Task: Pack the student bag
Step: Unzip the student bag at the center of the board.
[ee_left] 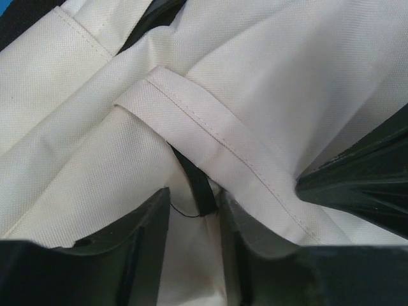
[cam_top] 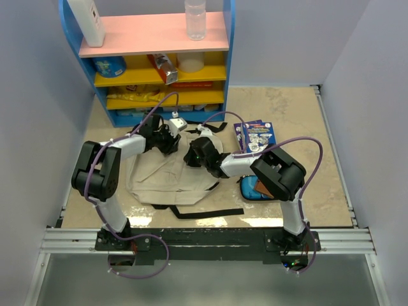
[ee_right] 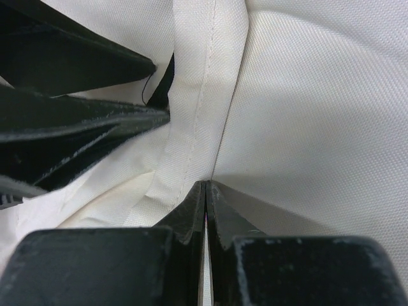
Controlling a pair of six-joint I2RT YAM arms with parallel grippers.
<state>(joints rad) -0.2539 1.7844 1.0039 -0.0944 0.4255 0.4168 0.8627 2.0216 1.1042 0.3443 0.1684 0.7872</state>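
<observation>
From above, both arms cover the top of the bag (cam_top: 159,182) and the fingertips of the left hand (cam_top: 169,139) and right hand (cam_top: 193,155), the right elbow hides half the blue pouch (cam_top: 246,190), and the shelf (cam_top: 146,35) runs off the upper edge.

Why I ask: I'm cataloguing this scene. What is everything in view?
student bag: one, beige with black straps, lying mid-table
shelf unit: one, blue, pink and yellow, far edge
white container: one, white, shelf top left
clear bottle: one, transparent, shelf top right
tub: one, blue, upper yellow shelf
booklets: two, blue and purple, right of bag
pencil case: one, blue, beside right arm
table: one, beige marbled, underneath everything
left gripper: one, black, closing on bag fabric
right gripper: one, black, shut on bag fabric
</observation>
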